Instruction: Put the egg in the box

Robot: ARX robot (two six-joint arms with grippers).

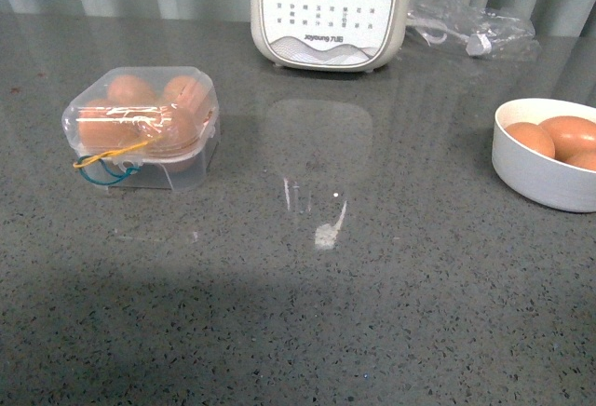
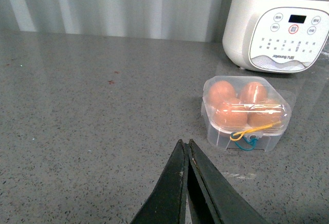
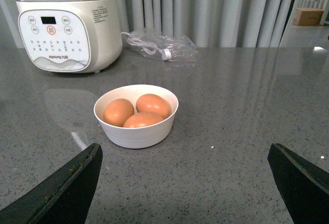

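On counter, lidded box (image 1: pixel 142 127) of eggs (image 1: pixel 140 117)

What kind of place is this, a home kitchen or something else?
Probably a kitchen counter, perhaps a staged one: a grey speckled stone worktop, a white countertop cooking appliance with a button panel, and brown eggs in a white bowl and a clear box.

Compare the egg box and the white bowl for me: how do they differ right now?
The box is clear plastic, squarish and lidded shut, with yellow and blue bands; the bowl is opaque white, round and open-topped. The box holds four brown eggs, the bowl three. In the front view the box sits left, the bowl far right. Both rest on the grey counter near the white appliance.
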